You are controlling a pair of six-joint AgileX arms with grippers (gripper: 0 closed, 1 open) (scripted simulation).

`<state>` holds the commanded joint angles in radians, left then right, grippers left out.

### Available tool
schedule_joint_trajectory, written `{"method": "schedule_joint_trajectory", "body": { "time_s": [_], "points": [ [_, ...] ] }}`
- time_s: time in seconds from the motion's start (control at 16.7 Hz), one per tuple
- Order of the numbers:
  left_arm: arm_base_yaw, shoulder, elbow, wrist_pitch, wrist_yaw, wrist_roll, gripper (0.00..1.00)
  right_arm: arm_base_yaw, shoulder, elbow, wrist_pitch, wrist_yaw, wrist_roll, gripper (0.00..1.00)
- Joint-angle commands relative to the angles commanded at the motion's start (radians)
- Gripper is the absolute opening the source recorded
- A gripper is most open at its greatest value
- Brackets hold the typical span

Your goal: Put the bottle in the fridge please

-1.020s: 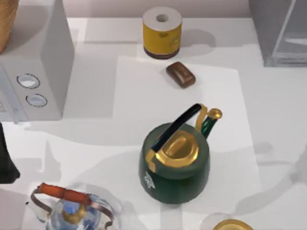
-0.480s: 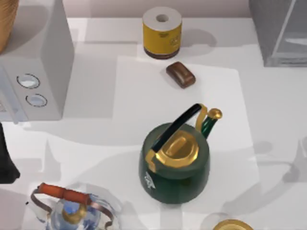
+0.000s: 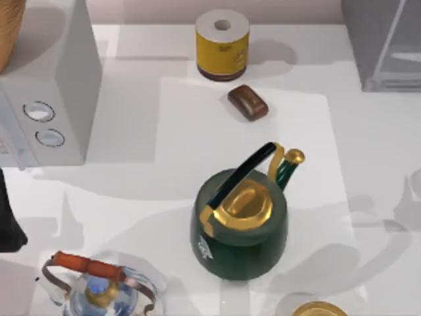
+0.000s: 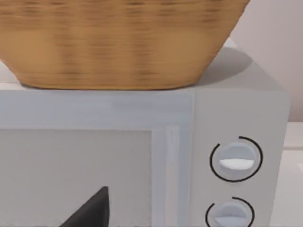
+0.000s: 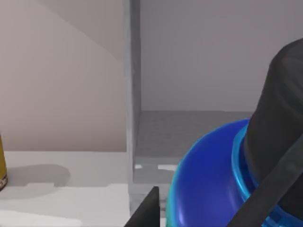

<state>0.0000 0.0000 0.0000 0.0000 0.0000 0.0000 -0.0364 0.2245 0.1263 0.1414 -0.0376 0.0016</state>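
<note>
The glossy blue bottle [image 5: 208,179] with the dark cap sat in the right wrist view pressed close against the right gripper's dark fingers [image 5: 265,198], which crossed in front of it; by that closeness the right gripper appeared clenched around the bottle, though the contact itself was partly hidden. Directly beyond the bottle stood the large mid-grey fridge [image 5: 189,71], its pale-grey frame post [image 5: 133,94] upright and its grey inner floor [image 5: 189,127] lying open just behind the bottle. The coming move turned on this: the fridge cavity lay straight ahead of the carried bottle, with the frame post to one side, so the bottle probably needed to go forward past that post without clipping it. How upright the bottle stood could not be judged.

In the top view, the fridge [image 3: 381,46] occupied the counter's far corner at about one o'clock, so the right arm was clearly the nearer one. Around the white counter [image 3: 131,191] lay a dark green kettle with gold lid [image 3: 240,224] near the centre, a brown bar [image 3: 248,103] and a yellow roll [image 3: 222,45] toward twelve o'clock, and a glass teapot [image 3: 99,289] at seven o'clock.

The left arm was parked at nine o'clock, facing the light-grey two-dial box [image 4: 236,161] with a woven basket [image 4: 118,42] on top; whether its gripper was released or clenched could not be told.
</note>
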Motion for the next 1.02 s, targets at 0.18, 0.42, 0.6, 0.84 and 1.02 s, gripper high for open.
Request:
{"method": "schedule_joint_trajectory", "body": {
  "time_s": [0.18,0.42,0.6,0.84,1.02],
  "points": [
    [0.0,0.0,0.0,0.0,0.0,0.0,1.0,-0.033,0.248,0.121,0.139,-0.033,0.001,0.01],
    [0.0,0.0,0.0,0.0,0.0,0.0,1.0,-0.086,0.669,0.312,0.358,-0.084,0.002,0.01],
    [0.0,0.0,0.0,0.0,0.0,0.0,1.0,-0.129,1.009,0.461,0.529,-0.122,0.003,0.01],
    [0.0,0.0,0.0,0.0,0.0,0.0,1.0,-0.181,1.427,0.643,0.738,-0.168,0.006,0.01],
    [0.0,0.0,0.0,0.0,0.0,0.0,1.0,-0.213,1.672,0.753,0.864,-0.194,0.008,0.01]
  ]
}}
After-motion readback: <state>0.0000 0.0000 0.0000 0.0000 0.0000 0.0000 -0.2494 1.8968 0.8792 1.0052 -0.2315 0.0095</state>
